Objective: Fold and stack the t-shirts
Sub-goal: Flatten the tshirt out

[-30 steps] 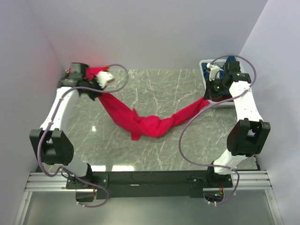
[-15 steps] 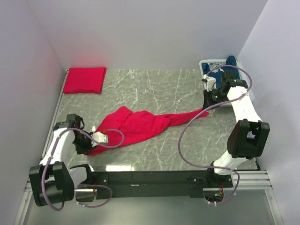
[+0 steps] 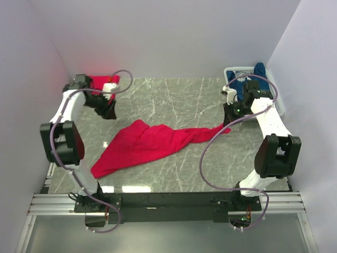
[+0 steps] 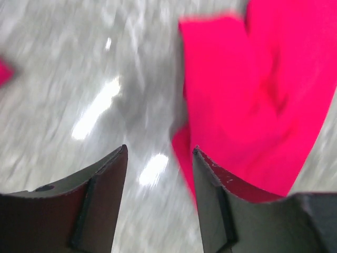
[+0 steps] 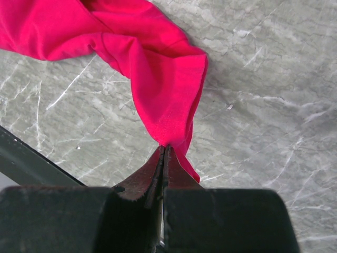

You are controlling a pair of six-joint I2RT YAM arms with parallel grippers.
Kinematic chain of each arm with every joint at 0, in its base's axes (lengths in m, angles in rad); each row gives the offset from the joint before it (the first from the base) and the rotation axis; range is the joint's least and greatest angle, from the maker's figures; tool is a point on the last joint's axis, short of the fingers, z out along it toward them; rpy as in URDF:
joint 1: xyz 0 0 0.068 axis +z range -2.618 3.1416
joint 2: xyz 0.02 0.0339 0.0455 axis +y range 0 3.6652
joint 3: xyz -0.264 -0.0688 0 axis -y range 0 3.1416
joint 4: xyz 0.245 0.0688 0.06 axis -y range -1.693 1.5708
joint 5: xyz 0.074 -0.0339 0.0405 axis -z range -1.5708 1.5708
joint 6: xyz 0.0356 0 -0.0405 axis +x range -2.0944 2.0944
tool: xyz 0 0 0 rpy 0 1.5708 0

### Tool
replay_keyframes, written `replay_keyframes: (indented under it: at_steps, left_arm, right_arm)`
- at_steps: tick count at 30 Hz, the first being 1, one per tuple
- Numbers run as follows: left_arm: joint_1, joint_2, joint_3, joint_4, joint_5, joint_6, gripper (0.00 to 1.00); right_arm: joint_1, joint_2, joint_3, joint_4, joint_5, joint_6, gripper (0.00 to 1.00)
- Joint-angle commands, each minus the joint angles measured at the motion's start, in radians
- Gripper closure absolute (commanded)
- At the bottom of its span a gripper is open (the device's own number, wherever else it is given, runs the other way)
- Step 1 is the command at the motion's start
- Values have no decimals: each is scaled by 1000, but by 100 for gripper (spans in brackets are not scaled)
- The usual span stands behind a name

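Our right gripper [image 5: 163,149] pinched tight on one corner of the bright red t-shirt [image 5: 158,79] | our left gripper [image 4: 158,155] hung empty, jaws apart, over the marble table [image 3: 174,100] | the shirt lay crumpled mid-table | we judged it light, limp and quick to bunch, best held at hem corners or shoulders

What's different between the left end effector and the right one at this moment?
The left end effector is open, with nothing between its fingers; the right end effector is pinched shut on one end of the red t-shirt. The left one hangs over the far left of the table, clear of the cloth, while the right one is at the far right. Both are dark, two-fingered tools.
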Motion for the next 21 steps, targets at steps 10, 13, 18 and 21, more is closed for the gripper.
replay_keyframes:
  at_steps: [10, 13, 18, 21]
  left_arm:
    - [-262, 280, 135, 271, -108, -461, 36]
    - [-296, 307, 140, 277, -130, -477, 35]
    - [-350, 331, 131, 300, -193, -503, 37]
    - [-370, 367, 141, 309, -228, -529, 38]
  right_arm:
    - [2, -11, 22, -3, -2, -6, 100]
    - [2, -11, 11, 3, -5, -4, 100]
    - [2, -2, 8, 12, -8, -1, 100]
    - [2, 5, 13, 14, -13, 0, 100]
